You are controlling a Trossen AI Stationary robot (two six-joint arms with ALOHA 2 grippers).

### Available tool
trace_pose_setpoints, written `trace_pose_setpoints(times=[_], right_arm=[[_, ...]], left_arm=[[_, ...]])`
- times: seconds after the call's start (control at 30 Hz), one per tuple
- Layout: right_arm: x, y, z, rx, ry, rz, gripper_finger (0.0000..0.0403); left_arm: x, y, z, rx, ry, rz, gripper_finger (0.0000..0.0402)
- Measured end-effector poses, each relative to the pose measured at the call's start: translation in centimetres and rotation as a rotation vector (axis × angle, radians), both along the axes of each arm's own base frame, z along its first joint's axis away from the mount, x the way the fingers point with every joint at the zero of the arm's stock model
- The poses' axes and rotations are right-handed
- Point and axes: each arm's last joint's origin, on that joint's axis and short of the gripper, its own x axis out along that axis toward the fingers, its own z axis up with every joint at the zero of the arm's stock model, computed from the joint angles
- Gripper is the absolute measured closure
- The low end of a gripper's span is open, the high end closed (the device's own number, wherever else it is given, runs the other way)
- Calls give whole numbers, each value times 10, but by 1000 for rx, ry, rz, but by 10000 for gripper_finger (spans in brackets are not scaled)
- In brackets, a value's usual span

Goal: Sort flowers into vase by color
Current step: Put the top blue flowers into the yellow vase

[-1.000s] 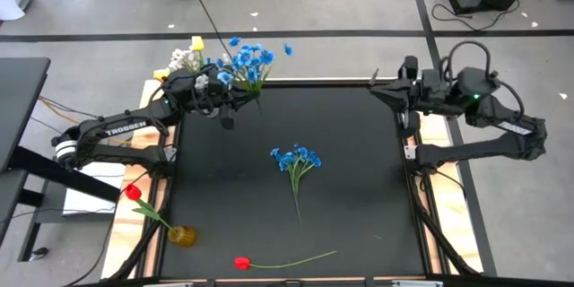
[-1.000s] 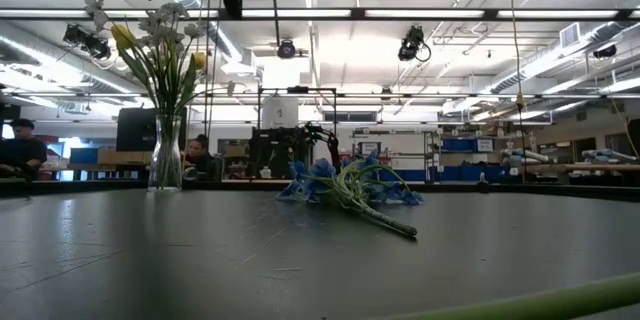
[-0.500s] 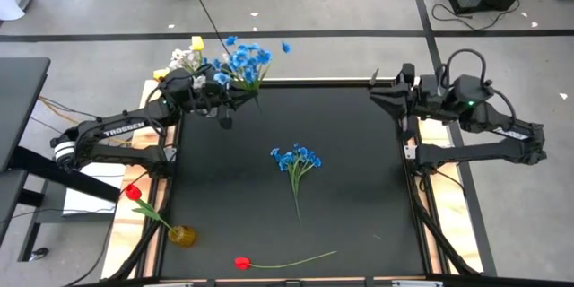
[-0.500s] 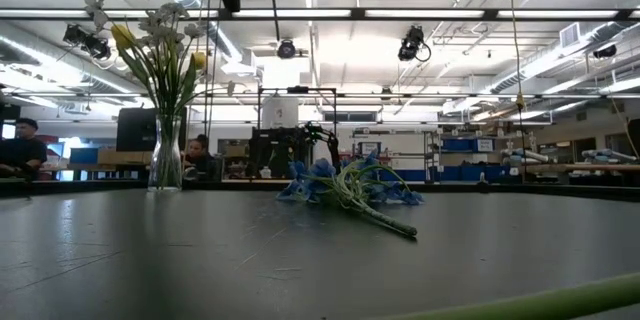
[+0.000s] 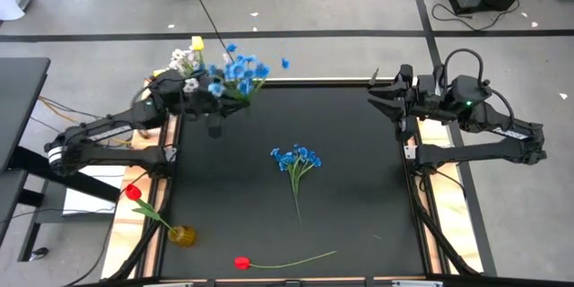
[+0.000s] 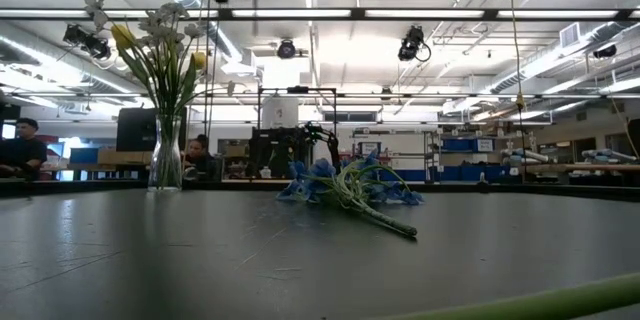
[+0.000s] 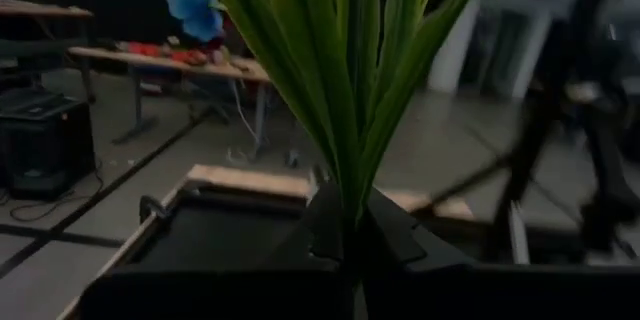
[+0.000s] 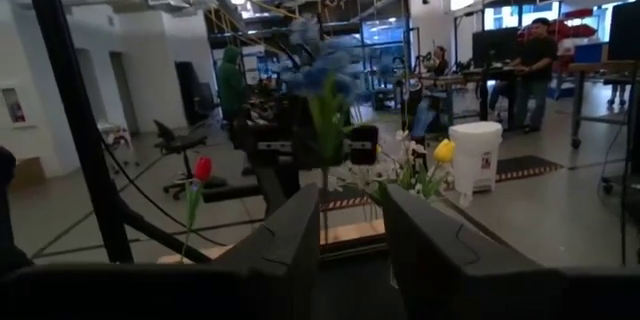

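blue bunch [image 5: 297, 160] flat mid-table, red tulip [image 5: 242, 263] near edge

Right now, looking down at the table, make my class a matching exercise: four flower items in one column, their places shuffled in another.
Things:
1. loose blue blossom bunch
2. loose red tulip
3. blue blossom bunch with green stalks
4. red tulip in the amber vase

Places:
A. clamped in the left gripper
B. mat's middle
C. near left corner
D. mat's near edge

Pairs: 1-B, 2-D, 3-A, 4-C

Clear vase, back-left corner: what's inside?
The clear vase holds white flowers and yellow tulips, stalks bunched in it. Water can't be judged.
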Motion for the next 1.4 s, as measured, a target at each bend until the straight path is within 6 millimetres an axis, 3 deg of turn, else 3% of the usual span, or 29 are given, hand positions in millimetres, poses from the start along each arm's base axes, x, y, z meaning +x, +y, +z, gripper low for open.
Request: trace_pose_setpoints(times=[0.17,0.3,0.57,0.8,0.97,1.2,1.4], right_arm=[[0,0,0,12,-3,2,281],[0,0,0,12,-3,2,281],[0,0,0,12,-4,2,281],[0,0,0,12,-5,2,280],[0,0,1,11,-7,2,281],[0,0,1,11,-9,2,281],[0,0,1,11,-11,2,281]], left_arm=[[-20,-26,20,69,139,-108,388],[-29,-43,33,99,121,-289,386],[-35,-62,33,122,74,-707,387],[-38,-76,-1,67,88,-1176,388],[-44,-91,-24,0,120,-1394,388],[-52,-111,-46,59,114,-1459,388],[-52,-122,-45,135,69,-1449,389]])
